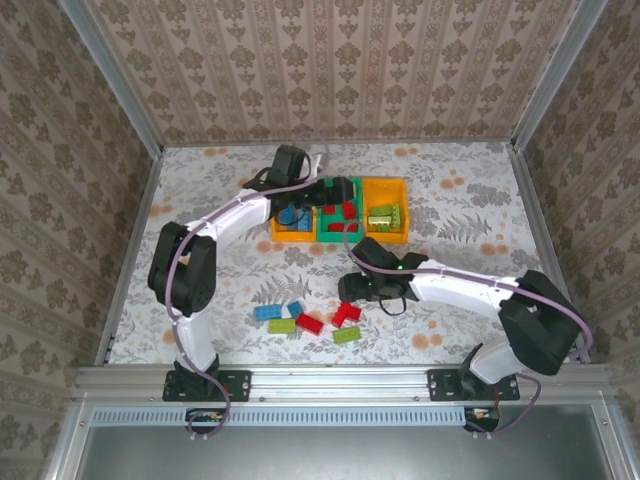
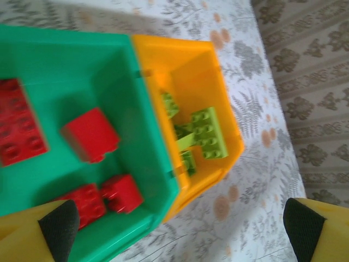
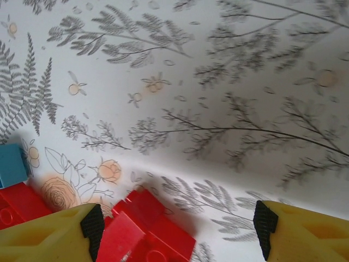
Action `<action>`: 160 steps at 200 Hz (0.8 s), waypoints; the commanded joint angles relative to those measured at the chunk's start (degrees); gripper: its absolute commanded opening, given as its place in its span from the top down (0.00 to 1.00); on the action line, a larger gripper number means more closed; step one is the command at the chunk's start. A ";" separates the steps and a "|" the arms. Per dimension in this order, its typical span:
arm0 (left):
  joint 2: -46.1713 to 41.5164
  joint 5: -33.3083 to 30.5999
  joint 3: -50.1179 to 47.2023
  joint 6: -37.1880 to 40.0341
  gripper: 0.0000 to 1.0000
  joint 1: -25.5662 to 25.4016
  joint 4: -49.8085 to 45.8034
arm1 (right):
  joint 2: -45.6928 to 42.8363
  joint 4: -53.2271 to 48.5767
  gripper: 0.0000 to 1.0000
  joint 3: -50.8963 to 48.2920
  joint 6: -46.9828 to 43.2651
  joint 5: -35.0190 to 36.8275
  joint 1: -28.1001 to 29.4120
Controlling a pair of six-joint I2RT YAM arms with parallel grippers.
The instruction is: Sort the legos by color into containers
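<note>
floral tablecloth [image 1: 220,190], scattered legos [image 1: 310,322], patterned wallpaper walls [image 1: 330,60], aluminium frame posts [image 1: 110,75]

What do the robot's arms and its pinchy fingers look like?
The left arm and right arm are white tubes with chunky black joints, and a thin purplish-grey cable runs along each. The left gripper and right gripper have bright yellow fingers tipped with black pads.
</note>
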 commanded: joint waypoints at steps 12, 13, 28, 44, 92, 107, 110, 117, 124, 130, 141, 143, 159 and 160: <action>-5.66 -1.23 -6.17 2.93 0.00 2.68 0.84 | 3.27 -4.19 0.25 2.46 -3.67 0.64 3.30; -5.79 -1.23 -6.39 2.98 0.00 2.75 0.86 | 3.28 -4.24 0.25 2.44 -3.80 0.73 3.33; -7.29 -1.15 -8.98 3.12 0.00 3.99 0.97 | 2.92 -4.78 0.25 1.70 -6.17 1.99 3.86; -8.88 -1.12 -11.08 3.45 0.00 5.73 0.97 | 2.27 -6.26 0.25 1.34 -9.76 2.81 3.93; -10.98 -1.24 -15.29 3.75 0.00 7.08 1.14 | 2.27 -15.83 0.25 5.58 -27.59 1.29 4.81; -11.09 -0.98 -16.05 3.41 0.00 7.29 1.28 | 3.34 -18.46 0.25 7.13 -33.65 1.68 5.31; -11.09 -0.91 -16.16 3.39 0.00 7.32 1.32 | 3.56 -19.03 0.25 7.33 -34.58 1.77 5.32; -11.19 -0.80 -16.48 3.31 0.00 7.52 1.41 | 4.16 -19.97 0.25 7.96 -36.55 2.28 5.37; -11.51 -0.87 -16.70 3.30 0.00 7.64 1.45 | 4.79 -20.65 0.25 8.62 -38.13 2.66 5.29; -11.75 -0.93 -16.94 3.30 0.00 7.84 1.54 | 5.34 -20.93 0.25 9.11 -39.27 2.63 5.36; -12.15 -1.08 -17.35 3.31 0.00 8.12 1.46 | 6.41 -20.87 0.26 9.85 -41.16 1.14 5.38; -12.27 -1.11 -17.45 3.37 0.00 8.16 1.47 | 6.63 -20.82 0.26 9.99 -41.44 0.77 5.33; -12.91 -1.28 -18.04 3.39 0.00 8.60 1.41 | 8.38 -21.21 0.28 11.09 -43.55 -1.49 5.39; -12.93 -1.30 -18.08 3.39 0.00 8.65 1.41 | 8.47 -21.23 0.28 11.11 -43.64 -1.52 5.43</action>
